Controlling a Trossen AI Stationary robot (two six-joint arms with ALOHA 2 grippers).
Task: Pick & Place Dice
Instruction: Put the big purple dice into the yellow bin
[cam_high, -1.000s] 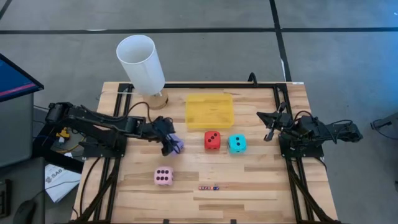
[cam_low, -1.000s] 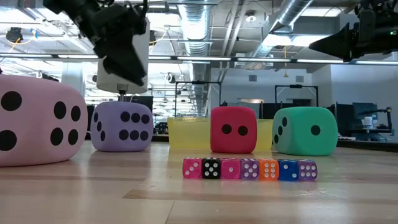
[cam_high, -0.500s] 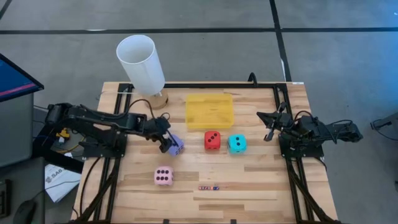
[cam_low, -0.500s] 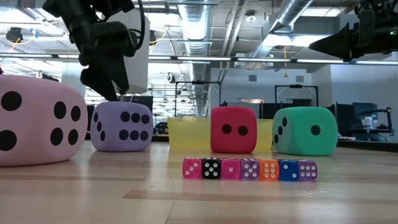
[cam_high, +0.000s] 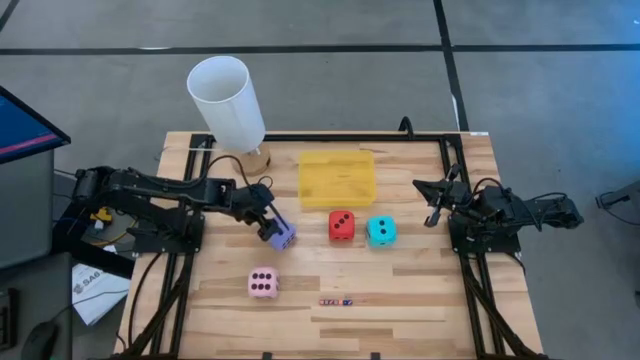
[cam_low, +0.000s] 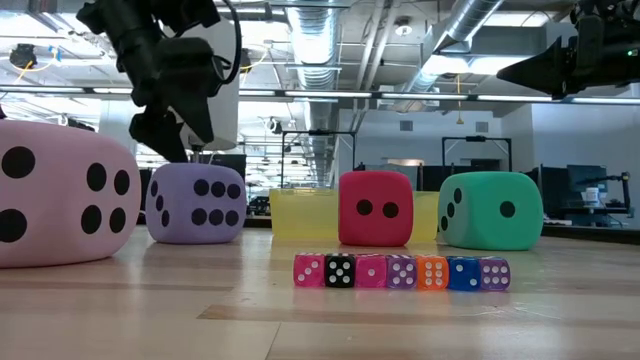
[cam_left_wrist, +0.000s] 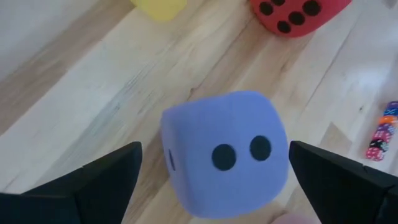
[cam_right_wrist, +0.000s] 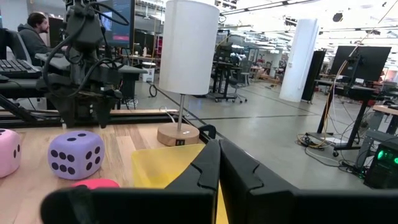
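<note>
The purple die (cam_high: 283, 237) rests on the table left of centre, two pips facing my left wrist camera (cam_left_wrist: 224, 152). My left gripper (cam_high: 264, 220) hovers just above it on its far-left side, slanting down. It is open, with the fingers (cam_left_wrist: 93, 186) wide on either side of the die and touching nothing. The red die (cam_high: 341, 225) and the cyan die (cam_high: 380, 231) sit side by side mid-table, and the pink die (cam_high: 263, 284) lies nearer the front. My right gripper (cam_high: 432, 206) waits shut at the right, held level above the table.
A yellow tray (cam_high: 337, 178) lies just beyond the red die. A white-shaded lamp (cam_high: 228, 105) on a wooden foot stands at the far left. A row of tiny dice (cam_high: 337, 301) lies near the front edge. A person sits at a desk beyond the table (cam_right_wrist: 34, 28).
My left gripper has opened wider and rolled about its own axis. It has drawn back a little toward the table's far-left. The purple die stays on the table where it was.
</note>
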